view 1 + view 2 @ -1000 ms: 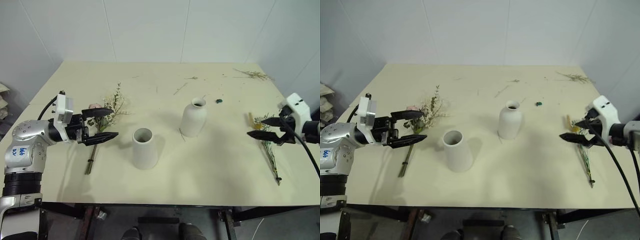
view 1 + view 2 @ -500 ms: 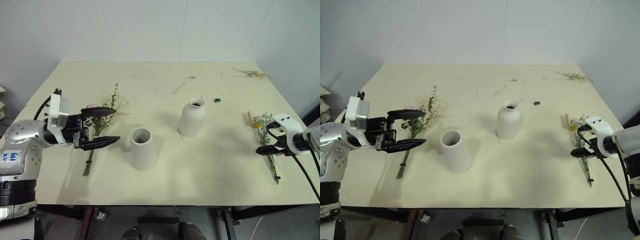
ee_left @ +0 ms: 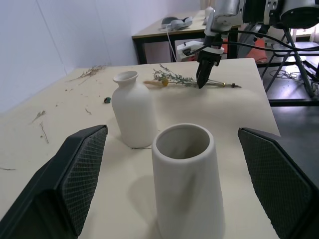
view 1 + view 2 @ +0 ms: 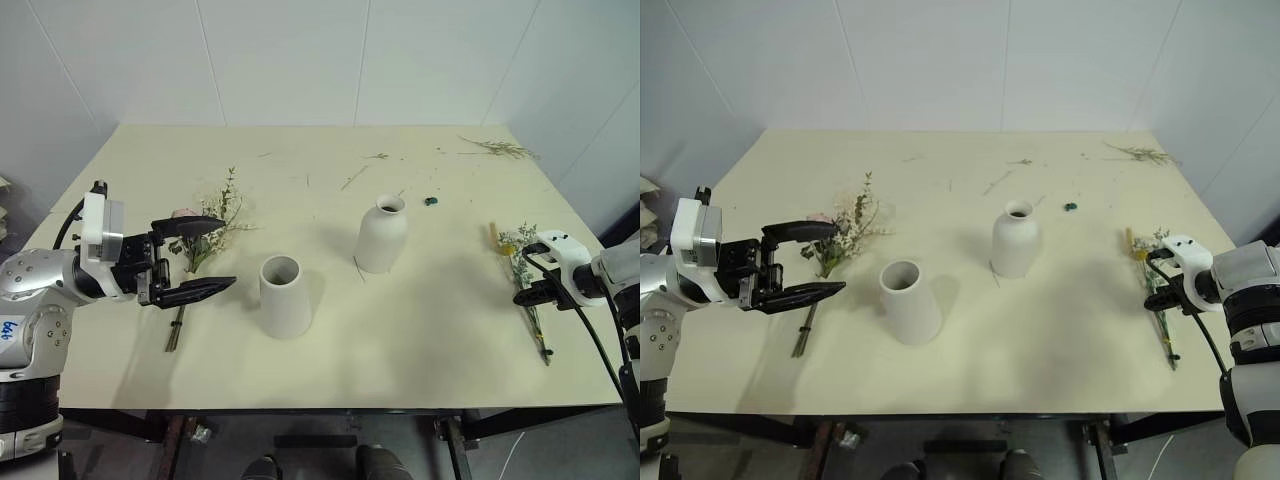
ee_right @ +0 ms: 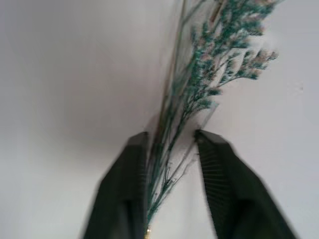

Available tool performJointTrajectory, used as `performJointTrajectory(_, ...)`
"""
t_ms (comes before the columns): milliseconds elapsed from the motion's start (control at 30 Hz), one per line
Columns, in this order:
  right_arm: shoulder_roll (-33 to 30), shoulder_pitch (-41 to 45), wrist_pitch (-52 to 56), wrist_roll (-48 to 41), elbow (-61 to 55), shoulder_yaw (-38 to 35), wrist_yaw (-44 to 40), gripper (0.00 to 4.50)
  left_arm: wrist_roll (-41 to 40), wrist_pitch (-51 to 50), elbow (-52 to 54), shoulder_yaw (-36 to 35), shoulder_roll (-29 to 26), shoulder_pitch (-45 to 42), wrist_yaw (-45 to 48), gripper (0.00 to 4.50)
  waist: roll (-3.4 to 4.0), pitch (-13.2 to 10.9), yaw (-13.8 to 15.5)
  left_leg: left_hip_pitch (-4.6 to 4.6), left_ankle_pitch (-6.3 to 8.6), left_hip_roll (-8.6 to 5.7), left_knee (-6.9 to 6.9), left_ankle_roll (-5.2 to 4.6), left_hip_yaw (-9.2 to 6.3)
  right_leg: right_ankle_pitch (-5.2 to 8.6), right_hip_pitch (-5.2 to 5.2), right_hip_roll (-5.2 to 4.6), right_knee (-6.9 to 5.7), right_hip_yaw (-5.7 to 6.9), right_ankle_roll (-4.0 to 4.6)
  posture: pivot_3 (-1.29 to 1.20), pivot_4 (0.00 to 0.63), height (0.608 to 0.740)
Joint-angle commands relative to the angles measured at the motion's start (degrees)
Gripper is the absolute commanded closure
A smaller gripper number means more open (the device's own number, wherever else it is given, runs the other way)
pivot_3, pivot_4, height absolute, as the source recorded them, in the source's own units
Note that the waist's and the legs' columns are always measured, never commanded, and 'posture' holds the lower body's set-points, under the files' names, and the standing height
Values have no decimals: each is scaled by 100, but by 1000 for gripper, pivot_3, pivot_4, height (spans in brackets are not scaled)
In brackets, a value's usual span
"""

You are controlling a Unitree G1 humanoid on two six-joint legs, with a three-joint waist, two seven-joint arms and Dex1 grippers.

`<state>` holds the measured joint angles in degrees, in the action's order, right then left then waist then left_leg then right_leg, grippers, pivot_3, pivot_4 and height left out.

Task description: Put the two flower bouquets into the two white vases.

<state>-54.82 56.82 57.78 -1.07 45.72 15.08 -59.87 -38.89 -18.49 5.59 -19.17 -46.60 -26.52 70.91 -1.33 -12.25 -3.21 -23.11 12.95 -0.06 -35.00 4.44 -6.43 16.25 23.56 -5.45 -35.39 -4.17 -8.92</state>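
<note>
The right gripper [image 5: 169, 164] is closing around the slim bunch [image 4: 527, 285] lying lengthwise along the table's [image 4: 400, 330] right edge, probably pinching its stems, while the left gripper [image 4: 195, 258] is hovering wide open and empty.

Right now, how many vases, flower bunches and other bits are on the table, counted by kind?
White vases: 2, the tapered wide-mouthed vase and the narrow-necked bottle vase.
Flower bouquets: 2, the pink-bloom bunch and the slim green bunch, its stems between the right gripper's fingers.
Loose dried twigs: 1 cluster, plus several scattered single twigs.
Small dark green object: 1.
Total: more than 6.
</note>
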Motion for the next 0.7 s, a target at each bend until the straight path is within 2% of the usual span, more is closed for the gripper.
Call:
performJointTrajectory(33, -3, -21, 120, -84, -96, -210, -86, 4306, -29, 156, -112, -9, -8, -175, 38, 0, 0, 0, -10, 0, 0, 0, 0, 0, 0, 0, 0, 0, -1, 0, 0, 0, 150, 740)
performJointTrajectory(67, -5, -50, 145, -150, -193, -305, -94, 4472, -24, 165, -161, 15, 7, -213, 47, 0, 0, 0, -13, 1, 0, 0, 0, 0, 0, 0, 1, 0, -2, -1, 0, 0, 150, 740)
performJointTrajectory(200, 4, -313, 206, -668, -1035, -1031, -77, 4472, -74, 164, -359, 88, 163, -397, -11, 0, 1, -1, -4, -1, 0, -1, 0, 0, 0, 0, 3, 0, -4, -2, 0, 0, 150, 740)
performJointTrajectory(267, 196, -462, -79, -1067, -1655, -1814, 244, 4472, -93, 141, -469, 130, 280, -526, -118, 0, 1, -1, -5, -1, 0, -1, 0, 0, 0, 0, 2, 0, -5, -3, -1, 0, 150, 740)
performJointTrajectory(333, 655, -600, -945, -1578, -2494, -2802, 639, 4472, -68, 105, -598, 190, 378, -665, -192, 0, 1, -1, -16, -1, 0, -1, -2, 0, -1, -1, 2, 1, -10, -3, -3, 0, 150, 740)
performJointTrajectory(400, 940, -700, -1348, -1792, -2981, -3262, 936, 4472, -51, 57, -691, 220, 420, -756, -246, 0, 2, -1, -10, 1, 0, 0, -3, 0, 0, -1, 6, 3, -17, -6, -3, 0, 150, 740)
performJointTrajectory(533, 1691, -508, -2227, -2283, -3711, -3815, 1503, 4472, 15, -116, -946, 323, 490, -1065, -452, 0, 1, -1, 22, -1, 0, 0, -2, 0, -4, -1, 4, 2, -14, -4, -4, 0, 150, 740)
performJointTrajectory(700, 2498, -224, -3019, -2678, -4203, -3865, 1951, 4472, 113, -113, -1140, 463, 571, -1311, -535, 0, 2, -1, 13, -1, -1, -1, -4, 1, -5, -2, 5, 2, -19, -5, -6, 0, 150, 740)
